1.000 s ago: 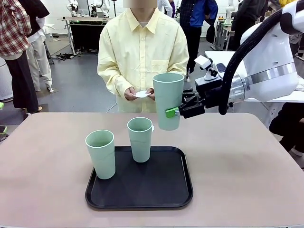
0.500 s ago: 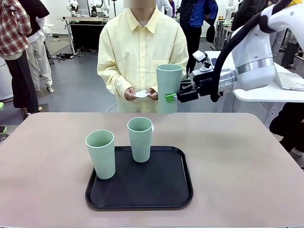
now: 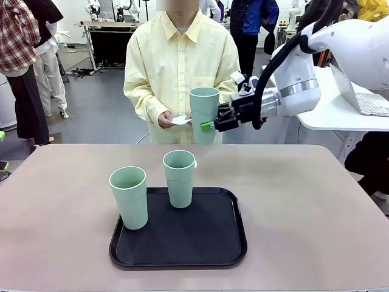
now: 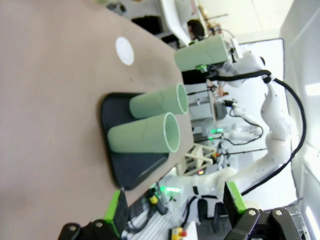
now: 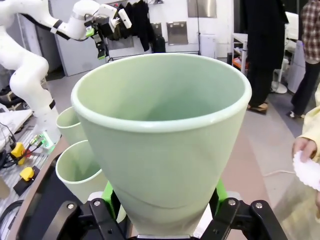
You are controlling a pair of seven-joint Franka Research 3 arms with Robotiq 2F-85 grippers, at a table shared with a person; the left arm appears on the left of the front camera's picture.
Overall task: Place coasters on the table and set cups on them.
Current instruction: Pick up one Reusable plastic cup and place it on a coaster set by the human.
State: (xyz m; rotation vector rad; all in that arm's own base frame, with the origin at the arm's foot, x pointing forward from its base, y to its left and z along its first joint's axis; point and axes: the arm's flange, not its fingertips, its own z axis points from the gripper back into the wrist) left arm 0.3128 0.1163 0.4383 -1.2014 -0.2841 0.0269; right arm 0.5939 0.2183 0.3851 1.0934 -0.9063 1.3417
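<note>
My right gripper (image 3: 207, 126) clamps a tall pale mint-green tumbler (image 3: 203, 106) above the far edge of the beige-pink matte table (image 3: 304, 207), just beside the white scalloped coaster (image 3: 181, 120) in a person's hands. Two matching tumblers (image 3: 180, 177) stand on the black rounded-square tray (image 3: 206, 237). Bare tabletop lies on both sides. My left gripper (image 4: 174, 200) has its fingers wide apart, holding nothing.

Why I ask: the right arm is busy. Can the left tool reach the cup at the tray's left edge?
Probably yes: the left tool is open, empty, and nothing stands between it and the cup.
</note>
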